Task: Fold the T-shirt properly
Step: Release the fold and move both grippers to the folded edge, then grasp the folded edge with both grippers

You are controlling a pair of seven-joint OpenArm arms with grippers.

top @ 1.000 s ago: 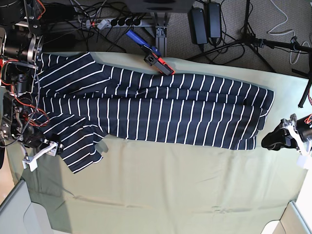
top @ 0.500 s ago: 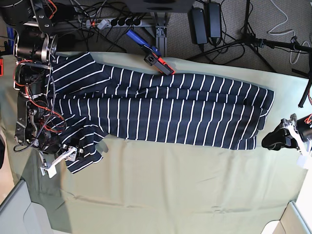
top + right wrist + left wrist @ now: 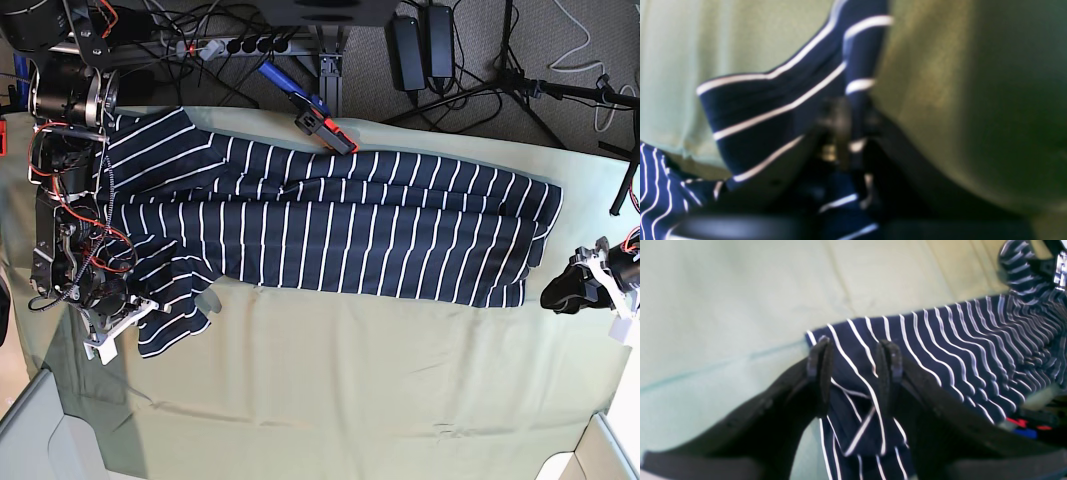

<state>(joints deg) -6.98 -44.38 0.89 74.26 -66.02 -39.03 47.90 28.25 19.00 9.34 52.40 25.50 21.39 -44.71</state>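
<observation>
The right gripper (image 3: 853, 133) is clamped on a fold of the T-shirt (image 3: 340, 235): in its wrist view the two dark fingers meet with striped navy cloth pinched between them, and a sleeve flap rises from that pinch, lifted off the table cloth (image 3: 330, 400). In the base view this gripper (image 3: 135, 315) sits at the sleeve's outer hem, with the arm's wired body stacked just behind it along the collar end of the shirt.

The left gripper (image 3: 855, 373) stands with its jaws partly apart over the bottom corner of the shirt (image 3: 940, 350). One finger (image 3: 820, 373) is at the hem edge, the other (image 3: 888, 373) over the stripes, and a buckled pleat of cloth lies in the gap; whether the pads touch the cloth cannot be told. In the base view it (image 3: 575, 290) sits just beside the hem corner.

Between the two grippers the shirt stretches lengthwise across the far half of the table, flat with light ripples. The olive-green cloth on the near side of both grippers is bare and faintly creased.

Past the shirt's far edge, a red, blue and black hand tool (image 3: 310, 110) lies at the table's rim. Beyond it is grey carpet with a power strip (image 3: 235, 45), black power bricks (image 3: 422, 45), loose cables and a stand leg (image 3: 560, 90).
</observation>
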